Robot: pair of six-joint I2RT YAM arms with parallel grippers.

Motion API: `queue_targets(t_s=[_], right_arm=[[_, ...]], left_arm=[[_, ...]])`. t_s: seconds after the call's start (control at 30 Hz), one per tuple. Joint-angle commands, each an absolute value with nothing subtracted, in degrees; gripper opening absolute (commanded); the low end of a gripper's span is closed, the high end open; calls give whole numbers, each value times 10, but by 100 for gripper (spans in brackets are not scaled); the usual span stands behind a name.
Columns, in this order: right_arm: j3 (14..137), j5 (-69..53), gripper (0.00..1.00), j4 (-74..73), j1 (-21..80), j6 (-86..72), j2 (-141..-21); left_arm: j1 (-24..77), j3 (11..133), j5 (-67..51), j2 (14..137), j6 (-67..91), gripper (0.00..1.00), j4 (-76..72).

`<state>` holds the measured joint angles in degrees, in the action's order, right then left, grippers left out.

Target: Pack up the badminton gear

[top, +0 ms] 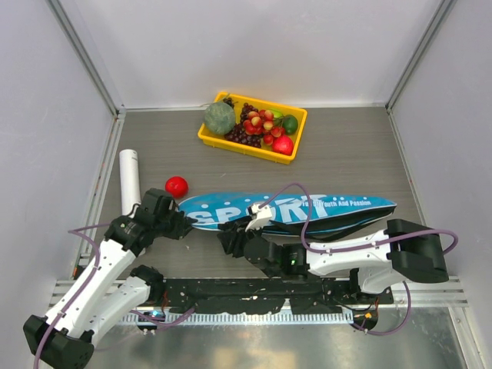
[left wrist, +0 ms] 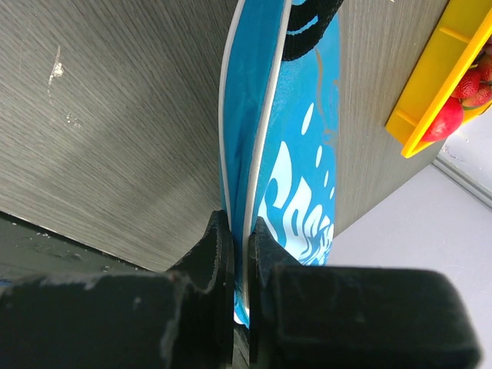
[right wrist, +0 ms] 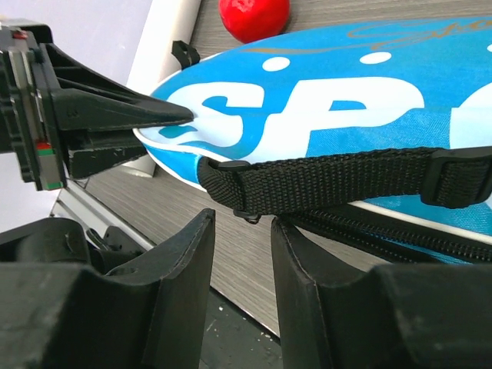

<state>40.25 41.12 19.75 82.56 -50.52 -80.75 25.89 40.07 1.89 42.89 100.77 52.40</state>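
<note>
The big blue "SPORT" bag (top: pixel 307 211) lies across the middle of the table. My left gripper (top: pixel 184 223) is shut on the bag's left rim (left wrist: pixel 246 231), its jaws pinching the white-piped edge. My right gripper (top: pixel 231 240) is open just in front of the bag, its fingertips (right wrist: pixel 204 231) right below the black strap (right wrist: pixel 330 184) and the zip pull (right wrist: pixel 246 214). The left gripper (right wrist: pixel 146 115) also shows in the right wrist view, holding the bag's tip. The white tube (top: pixel 129 178) lies at the left. Rackets and shuttlecocks are out of view.
A small red ball (top: pixel 176 186) lies between the tube and the bag. A yellow tray of fruit (top: pixel 252 126) stands at the back. White walls close in on three sides; a metal rail runs along the near edge.
</note>
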Motion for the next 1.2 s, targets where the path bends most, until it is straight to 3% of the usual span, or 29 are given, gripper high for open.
queue_targets(t_s=[0.0, 0.57, 0.7, 0.77, 1.17], right_arm=[[422, 427, 40, 237, 826, -491, -815], [415, 432, 41, 258, 815, -449, -799], [411, 431, 27, 261, 814, -450, -800], [410, 432, 5, 263, 813, -446, -795], [291, 460, 5, 186, 813, -431, -659]], left_arm=[[266, 419, -13, 425, 1022, 0, 529], [270, 417, -12, 429, 1015, 0, 526], [270, 415, -11, 429, 1014, 0, 530], [270, 413, -9, 426, 1014, 0, 529], [269, 446, 59, 419, 1004, 0, 536]])
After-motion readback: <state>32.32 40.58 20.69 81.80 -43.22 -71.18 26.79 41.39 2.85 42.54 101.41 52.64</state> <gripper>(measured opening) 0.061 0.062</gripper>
